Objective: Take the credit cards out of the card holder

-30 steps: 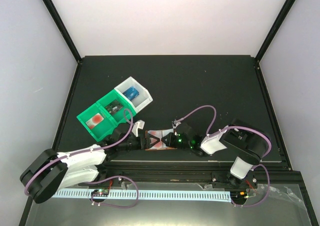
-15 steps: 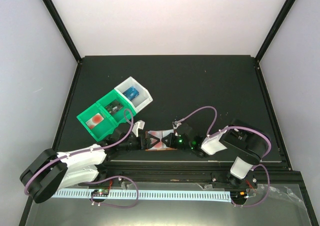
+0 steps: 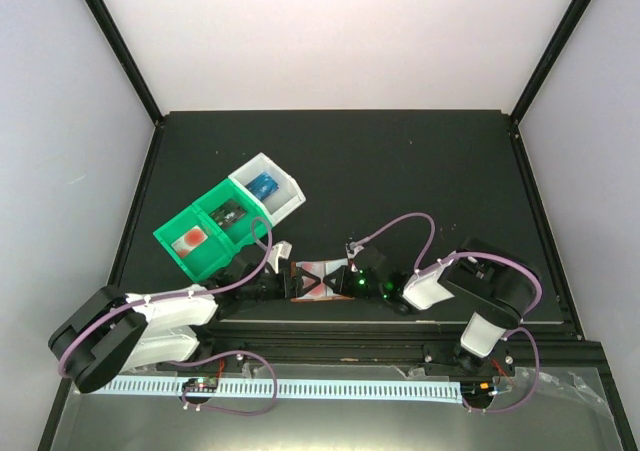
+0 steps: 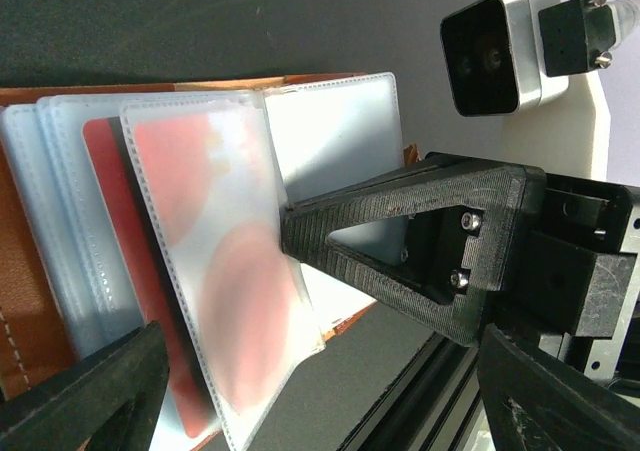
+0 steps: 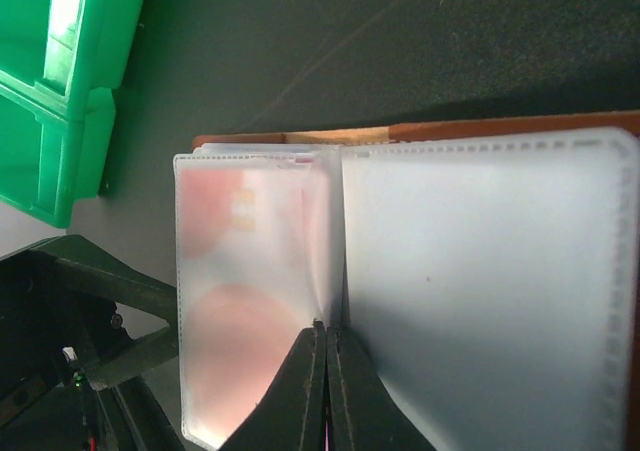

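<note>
Black table (image 3: 400, 171) bears card holder (image 3: 316, 271) and bin tray (image 3: 205, 261)

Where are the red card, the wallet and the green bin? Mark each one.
red card (image 5: 250, 311): right wrist view, the middle of the card.
wallet (image 4: 25, 301): left wrist view, the brown cover at the left edge.
green bin (image 5: 55, 141): right wrist view, its outer wall.

The card holder (image 4: 25, 301) has a matt, leather-like brown cover and frosted plastic pockets (image 5: 480, 291) (milky, slightly glossy), the bin (image 5: 60, 121) is shiny green plastic, the table (image 4: 200, 21) matt black.
</note>
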`<state>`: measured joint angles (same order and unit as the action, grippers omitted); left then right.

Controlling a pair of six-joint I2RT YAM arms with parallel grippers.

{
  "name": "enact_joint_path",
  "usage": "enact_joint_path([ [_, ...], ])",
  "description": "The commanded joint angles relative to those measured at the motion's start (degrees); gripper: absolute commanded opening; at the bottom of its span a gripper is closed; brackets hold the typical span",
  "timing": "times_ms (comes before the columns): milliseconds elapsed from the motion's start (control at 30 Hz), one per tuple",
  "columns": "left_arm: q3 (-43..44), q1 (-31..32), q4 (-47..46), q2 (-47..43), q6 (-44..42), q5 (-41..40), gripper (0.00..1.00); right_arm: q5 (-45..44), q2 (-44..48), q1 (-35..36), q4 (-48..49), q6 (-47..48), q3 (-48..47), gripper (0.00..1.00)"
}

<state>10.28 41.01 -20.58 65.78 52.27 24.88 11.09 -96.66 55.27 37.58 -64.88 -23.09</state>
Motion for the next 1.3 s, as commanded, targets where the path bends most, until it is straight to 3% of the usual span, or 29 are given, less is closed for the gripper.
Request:
enact_joint_path([
  [0, 1.14, 0.38, -2.45, -0.41, 0.03, 1.11, 0.84, 0.85, -1.95, 0.78, -2.11, -0.24, 1.57, 0.05],
  [333, 3.14, 0.77, -0.89, -1.48, 0.21, 1.9, 0.71, 1.07, -1.78, 1.07, 0.07, -0.67, 1.89, 0.06],
  [800, 5.37, 1.95, 1.78, -2.46, -0.14, 1.35, 0.69, -1.69, 2.57, 1.07, -0.07, 2.17, 3.22, 0.2],
  [1133, 6.56, 3.28, -0.82, -0.73, -0.22, 2.2, 0.68, -2.66, 7.86, 1.07, 1.67, 2.46, 5.94, 0.18],
  [1267, 6.86, 3.65, -3.56, 0.75, -0.17, 3.1, 0.69, -4.65, 12.5, 1.03, -1.86, 2.58, 6.99, 0.19],
])
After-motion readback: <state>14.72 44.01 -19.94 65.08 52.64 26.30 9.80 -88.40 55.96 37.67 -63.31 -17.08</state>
